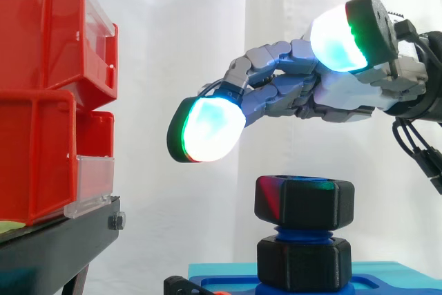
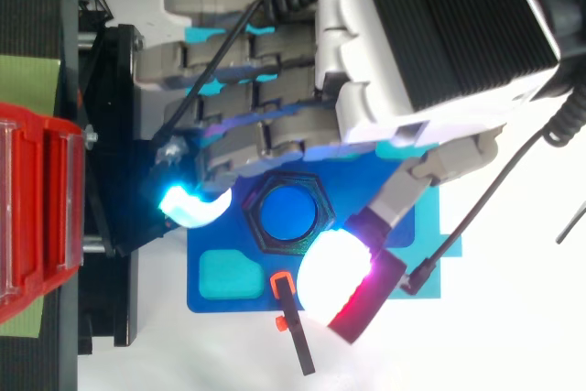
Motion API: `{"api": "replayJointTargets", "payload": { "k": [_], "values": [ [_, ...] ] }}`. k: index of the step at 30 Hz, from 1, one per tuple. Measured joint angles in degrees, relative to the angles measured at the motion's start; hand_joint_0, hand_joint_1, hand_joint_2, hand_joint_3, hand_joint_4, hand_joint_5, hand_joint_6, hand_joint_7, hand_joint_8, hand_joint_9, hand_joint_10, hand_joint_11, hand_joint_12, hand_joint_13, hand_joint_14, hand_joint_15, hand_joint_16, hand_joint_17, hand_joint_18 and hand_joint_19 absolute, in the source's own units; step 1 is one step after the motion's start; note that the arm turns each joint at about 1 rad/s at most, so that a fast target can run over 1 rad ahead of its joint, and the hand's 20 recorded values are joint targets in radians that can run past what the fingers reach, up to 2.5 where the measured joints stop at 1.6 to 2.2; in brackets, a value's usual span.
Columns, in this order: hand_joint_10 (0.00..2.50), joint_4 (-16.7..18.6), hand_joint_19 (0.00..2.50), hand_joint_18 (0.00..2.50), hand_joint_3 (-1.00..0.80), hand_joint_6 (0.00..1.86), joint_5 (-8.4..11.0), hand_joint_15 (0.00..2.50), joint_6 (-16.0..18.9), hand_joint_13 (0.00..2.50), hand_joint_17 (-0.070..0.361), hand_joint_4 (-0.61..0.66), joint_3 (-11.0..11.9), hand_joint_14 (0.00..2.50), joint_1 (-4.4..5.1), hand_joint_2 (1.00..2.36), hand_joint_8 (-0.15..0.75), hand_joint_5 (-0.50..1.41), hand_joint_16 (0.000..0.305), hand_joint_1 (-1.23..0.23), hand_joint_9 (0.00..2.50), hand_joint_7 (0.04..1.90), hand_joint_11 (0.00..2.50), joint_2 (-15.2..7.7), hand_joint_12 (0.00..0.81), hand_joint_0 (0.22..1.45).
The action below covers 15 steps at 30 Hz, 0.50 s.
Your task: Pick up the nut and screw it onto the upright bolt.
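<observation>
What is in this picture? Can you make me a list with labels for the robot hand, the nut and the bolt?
Hand: robot hand with glowing fingertip pads, open, holding nothing, above the nut without touching it
Nut: black plastic six-sided nut, on the bolt's top
Bolt: blue upright threaded bolt, standing on the blue base plate
Below nut: second black six-sided block
Left side: red plastic bins on a black stand

Plain white curtain (image 1: 173, 32) behind, stacked red bins (image 1: 41, 67) at left, black stand (image 1: 48, 250) beneath them
</observation>
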Motion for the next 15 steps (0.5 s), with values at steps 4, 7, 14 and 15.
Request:
{"api": "replayJointTargets", "payload": {
  "k": [4,7,14,15],
  "values": [
    [0.00,-0.2,0.00,0.00,-0.50,0.50,0.67,0.00,0.7,0.00,0.095,0.14,0.0,0.00,0.65,1.00,0.218,-0.22,0.042,-0.07,0.27,0.60,0.00,-0.1,0.325,0.46],
    [0.00,-0.6,0.00,0.00,-0.50,0.50,0.87,0.00,0.7,0.00,0.095,0.15,0.0,0.00,0.79,1.00,0.219,-0.22,0.042,-0.07,0.26,0.60,0.00,-0.2,0.325,0.46],
    [0.00,-1.9,0.00,0.00,-0.50,0.50,0.96,0.00,0.3,0.00,0.095,0.16,-0.1,0.00,0.83,1.00,0.220,-0.21,0.042,-0.07,0.27,0.62,0.00,-0.2,0.324,0.46],
    [0.00,-1.9,0.00,0.00,-0.50,0.50,0.90,0.00,0.3,0.00,0.095,0.16,-0.1,0.00,0.83,1.00,0.220,-0.21,0.042,-0.07,0.26,0.61,0.00,-0.2,0.323,0.46]
  ]
}}
